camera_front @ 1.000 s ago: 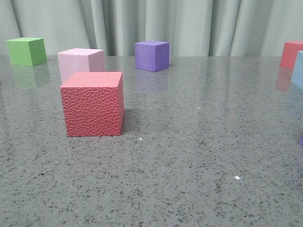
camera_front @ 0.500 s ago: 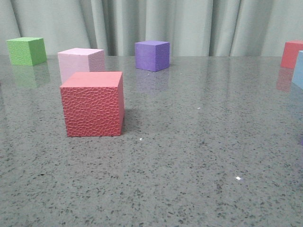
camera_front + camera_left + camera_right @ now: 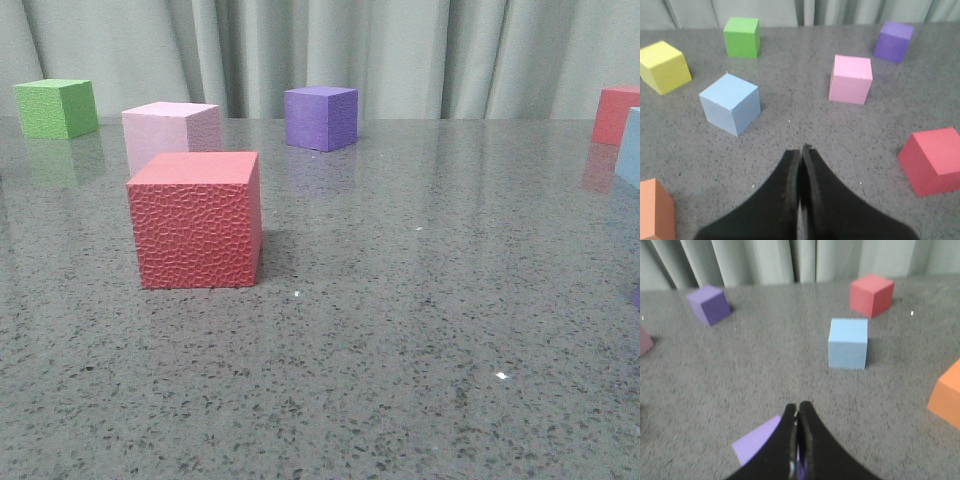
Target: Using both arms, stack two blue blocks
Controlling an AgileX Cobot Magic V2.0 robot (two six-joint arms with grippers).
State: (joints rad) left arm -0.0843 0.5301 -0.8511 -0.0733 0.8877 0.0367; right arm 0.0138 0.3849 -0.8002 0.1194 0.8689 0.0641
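Blue blocks sit well apart, one under each wrist camera, so I read this as the very start: nothing grasped, nothing stacked. The left block (image 3: 730, 104) rests on the counter (image 3: 800, 125) ahead of my left gripper (image 3: 801, 150) and off to the side where the yellow cube (image 3: 664, 66) and green cube (image 3: 742, 37) stand; it is turned corner-on to the jaws, not square. The right block (image 3: 848, 343) lies ahead of my right gripper (image 3: 798, 410), offset toward the red cube (image 3: 871, 294) behind it, and it faces the jaws nearly square. In the front view I catch only a sliver of it at the right edge (image 3: 630, 148), near that same red cube (image 3: 615, 115).

Both sets of jaws are clenched, fingers pressed together with nothing between them, so each must be released before any approach.

Each arm is nearer its own block, and that is what the coming move turns on, in my judgement: the right arm has the easier squared grasp, while the left needs a wrist turn to meet flat faces. A cube has no long axis, so only face alignment matters.

Farther out are the pink cube (image 3: 851, 79), the purple cube (image 3: 894, 41), the textured red cube (image 3: 197, 219) and orange cubes (image 3: 946, 394) at the edges. A lilac cube (image 3: 757, 443) lies right beneath the right gripper, a thing I'd mind when lowering.
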